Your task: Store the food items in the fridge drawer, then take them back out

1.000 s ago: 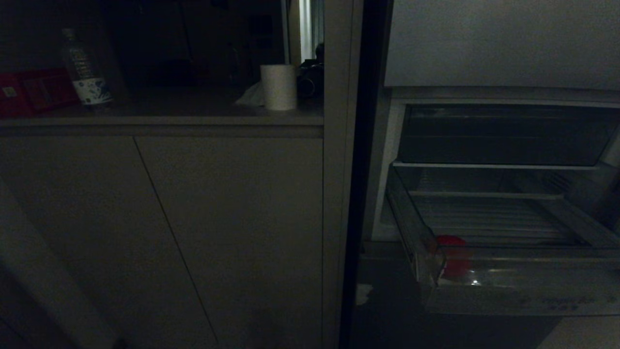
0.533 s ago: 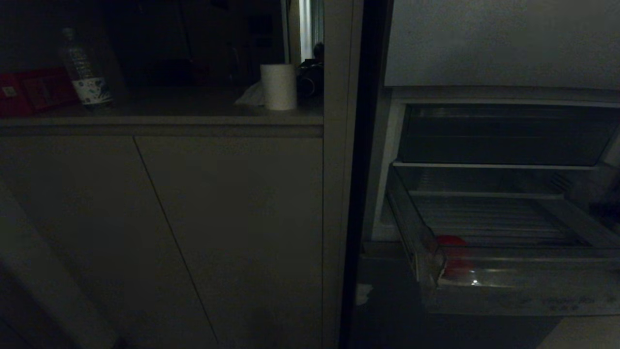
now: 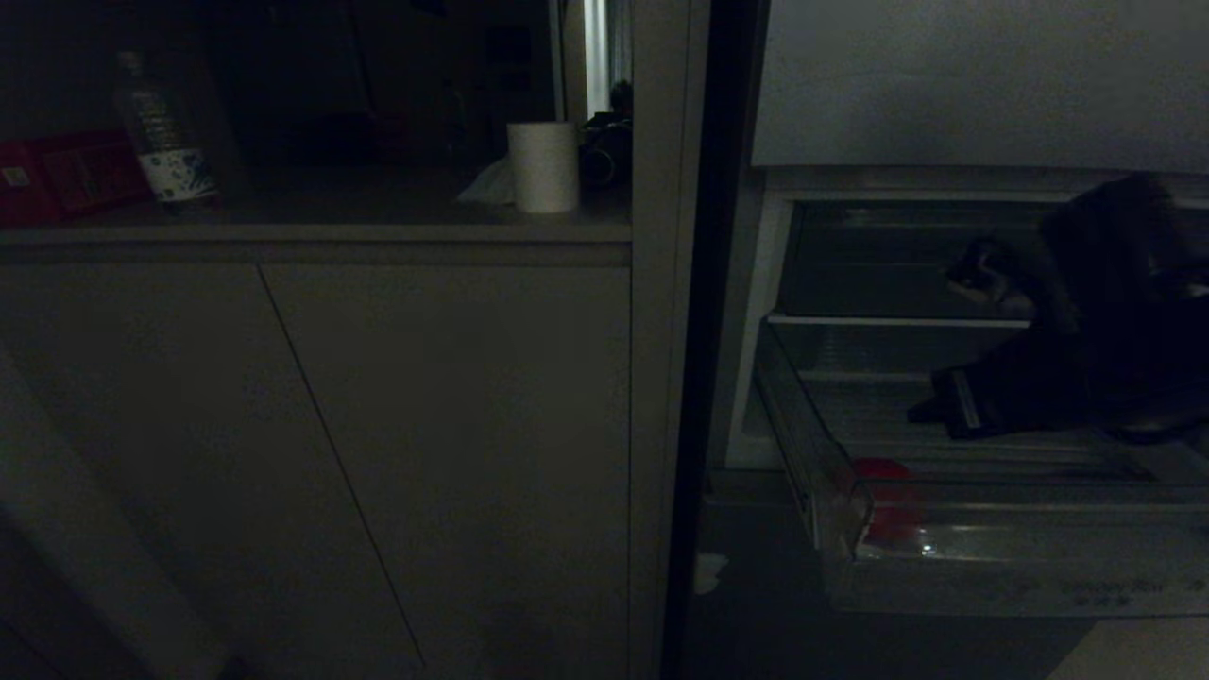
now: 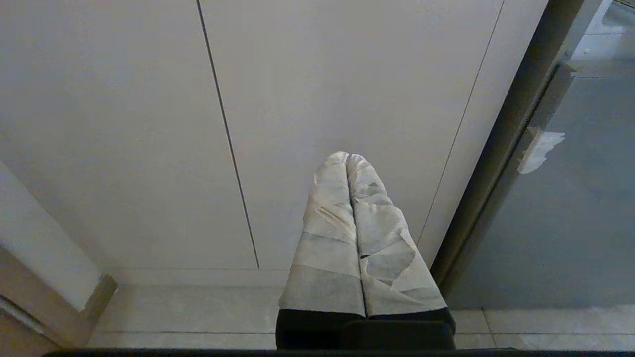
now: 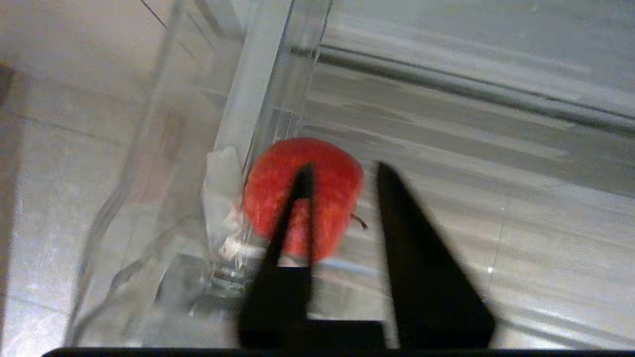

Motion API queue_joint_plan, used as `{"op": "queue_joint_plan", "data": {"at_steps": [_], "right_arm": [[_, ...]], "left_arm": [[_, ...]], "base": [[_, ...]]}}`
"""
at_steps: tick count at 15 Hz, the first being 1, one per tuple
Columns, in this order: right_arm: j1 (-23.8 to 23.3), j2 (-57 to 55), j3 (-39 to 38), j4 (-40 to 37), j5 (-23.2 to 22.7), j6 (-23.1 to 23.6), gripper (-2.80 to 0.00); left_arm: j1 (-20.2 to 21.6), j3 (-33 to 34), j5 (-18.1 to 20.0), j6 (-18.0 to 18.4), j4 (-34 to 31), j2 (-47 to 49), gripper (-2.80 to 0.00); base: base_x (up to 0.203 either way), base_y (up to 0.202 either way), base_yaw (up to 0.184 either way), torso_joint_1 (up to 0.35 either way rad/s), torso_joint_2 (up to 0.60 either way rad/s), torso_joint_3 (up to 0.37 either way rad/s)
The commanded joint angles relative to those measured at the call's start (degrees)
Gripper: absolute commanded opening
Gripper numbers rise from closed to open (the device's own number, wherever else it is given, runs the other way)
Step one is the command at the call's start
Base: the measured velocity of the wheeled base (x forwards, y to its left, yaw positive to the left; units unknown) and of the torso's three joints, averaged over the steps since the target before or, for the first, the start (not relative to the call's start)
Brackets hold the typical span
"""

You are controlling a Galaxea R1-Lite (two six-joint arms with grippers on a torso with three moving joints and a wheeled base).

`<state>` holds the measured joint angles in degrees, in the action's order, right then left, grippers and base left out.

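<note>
Head view is very dark: right arm reads only as a black blurred mass coming in from the right edge over the fridge drawer (image 3: pixel 992 567), and its fingers can't be separated there. Only one food item (image 3: pixel 883 505) is visible, a red round piece in the drawer's front left corner, seen partly through the clear front wall; a second one isn't findable in any view. Drawer is pulled out, its right end cut off by the frame. Right wrist view is motion-blurred but shows the right gripper (image 5: pixel 342 171) above the drawer's ribbed floor, pointing down toward the red item (image 5: pixel 302 198), fingers parted with a clear gap, nothing between them, not touching the fruit as far as I can tell. Left gripper (image 4: pixel 347 156) hangs in front of the pale cabinet doors (image 4: pixel 322 99), low near the tiled floor (image 4: pixel 198 307), taped fingers pressed together, empty. Shelf clutter, a bottle (image 3: pixel 161 142) and paper roll (image 3: pixel 543 168), barely legible.
</note>
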<state>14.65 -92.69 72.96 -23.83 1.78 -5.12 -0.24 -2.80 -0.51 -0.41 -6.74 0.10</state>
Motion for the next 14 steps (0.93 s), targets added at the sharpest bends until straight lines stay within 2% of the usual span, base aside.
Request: {"op": "queue_joint_plan", "data": {"at_steps": [1,5,9,14], "right_arm": [[0.3,-4.9,1.1,-0.2,0.2,-0.1,0.00],[0.2,-9.9,4.9,-0.3,0.7,-0.2,0.00],[0.2,-14.6,5.4,-0.6,2.8,-0.2,0.00],[0.2,-15.6,6.7,-5.1,2.6,-1.6,0.00]], "left_arm": [[0.0,0.0,0.0,0.0,-0.1,0.0,-2.80],[0.0,0.0,0.0,0.0,0.0,0.1,-2.80],[0.0,0.0,0.0,0.0,-0.1,0.1,-2.80],[0.0,0.0,0.0,0.0,0.0,0.1,-2.80]], "base": [[0.000,0.000,0.000,0.000,0.00,0.000],[0.000,0.000,0.000,0.000,0.00,0.000],[0.000,0.000,0.000,0.000,0.00,0.000],[0.000,0.000,0.000,0.000,0.00,0.000]]}}
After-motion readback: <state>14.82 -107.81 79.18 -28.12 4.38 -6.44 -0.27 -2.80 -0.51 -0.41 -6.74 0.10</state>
